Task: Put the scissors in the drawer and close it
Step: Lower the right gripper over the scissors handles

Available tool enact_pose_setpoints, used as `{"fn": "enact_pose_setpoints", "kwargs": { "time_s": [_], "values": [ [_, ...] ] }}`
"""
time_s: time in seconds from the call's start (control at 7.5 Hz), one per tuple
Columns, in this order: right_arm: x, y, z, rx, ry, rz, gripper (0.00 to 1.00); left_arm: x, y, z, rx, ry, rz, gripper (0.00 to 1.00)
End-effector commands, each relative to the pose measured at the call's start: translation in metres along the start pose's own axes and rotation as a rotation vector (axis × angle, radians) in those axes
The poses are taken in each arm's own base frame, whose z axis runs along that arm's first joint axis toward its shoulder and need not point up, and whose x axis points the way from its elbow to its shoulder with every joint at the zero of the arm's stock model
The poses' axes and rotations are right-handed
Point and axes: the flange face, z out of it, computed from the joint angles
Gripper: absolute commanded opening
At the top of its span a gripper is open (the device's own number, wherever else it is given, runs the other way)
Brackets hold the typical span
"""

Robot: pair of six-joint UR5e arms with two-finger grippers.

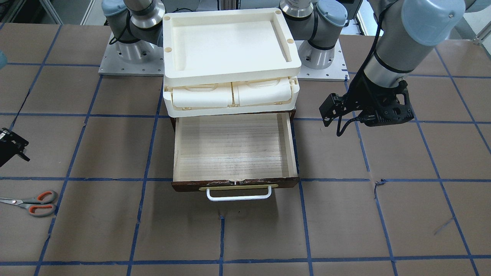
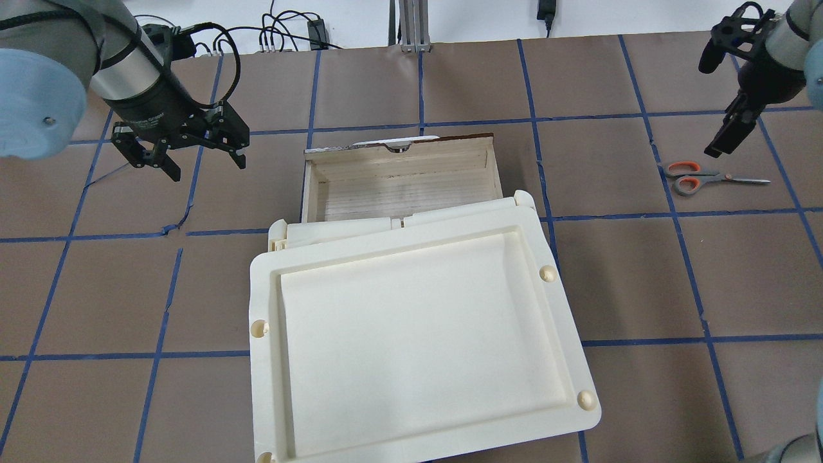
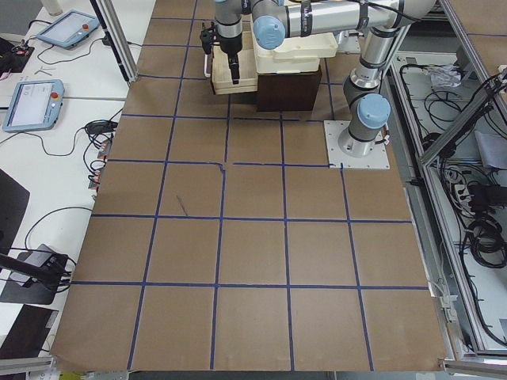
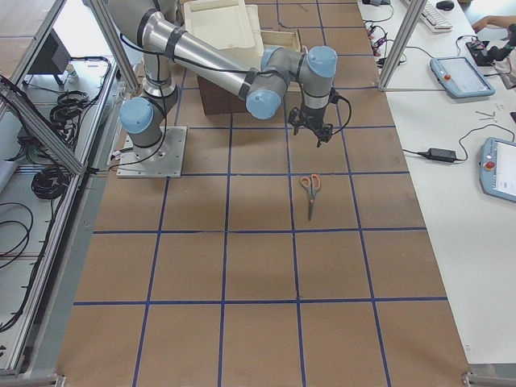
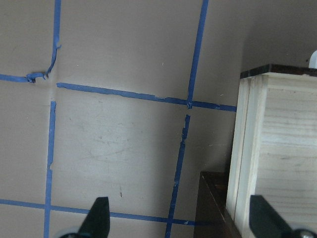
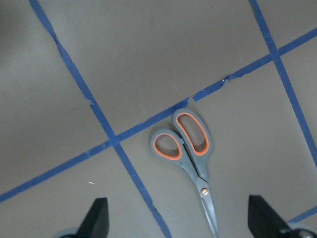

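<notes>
Two sets of jaws, both apart, empty. Left jaws hang beside the open drawer (image 2: 402, 186). Scissors (image 2: 697, 179) lie flat on the bench (image 2: 450, 83), well right of it, with right jaws hovering near. Step: approach for pick. Next, probably: descend and straddle the pivot.

Robotics lab, not a home or shop. Industrial robot arm (image 4: 210, 60) bolted to a metal base plate (image 4: 171, 157), second arm (image 3: 372, 55) next to it. Table (image 3: 253, 261) covered in brown paper with a blue tape grid (image 3: 238, 217). Aluminium frame posts (image 3: 117, 39) around the cell. Touchscreen control pendants (image 4: 459, 76) on white side benches (image 4: 451, 185), more on the other side (image 3: 32, 105). Loose cable bundles (image 3: 475, 222) beside the table, keyboard (image 4: 442, 14) on the bench.
</notes>
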Motion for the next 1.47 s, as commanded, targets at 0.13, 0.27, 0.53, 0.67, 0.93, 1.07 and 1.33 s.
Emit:
{"fn": "enact_pose_setpoints", "kwargs": {
  "time_s": [0.13, 0.27, 0.53, 0.67, 0.93, 1.07, 1.33],
  "values": [
    [0.029, 0.039, 0.084, 0.005, -0.02, -0.242, 1.0, 0.0, 0.0, 0.0, 0.0, 0.0, 0.0, 1.0],
    [0.035, 0.054, 0.099, 0.002, -0.002, -0.285, 1.0, 0.001, 0.0, 0.0, 0.0, 0.0, 0.002, 1.0],
    [0.036, 0.053, 0.122, 0.013, -0.029, -0.336, 1.0, 0.001, 0.0, 0.001, -0.002, -0.002, 0.002, 1.0],
    [0.038, 0.054, 0.135, 0.001, -0.009, -0.354, 1.0, 0.001, 0.001, 0.003, -0.006, 0.0, 0.001, 1.0],
    [0.025, 0.051, 0.149, 0.023, -0.04, -0.41, 1.0, 0.0, 0.001, 0.003, -0.006, -0.002, 0.001, 1.0],
    [0.019, 0.05, 0.154, 0.026, -0.046, -0.408, 1.0, 0.001, 0.001, 0.003, -0.005, 0.0, 0.001, 1.0],
    [0.019, 0.05, 0.156, 0.03, -0.043, -0.414, 0.95, 0.0, 0.001, 0.003, -0.006, -0.002, 0.001, 1.0]
  ]
}}
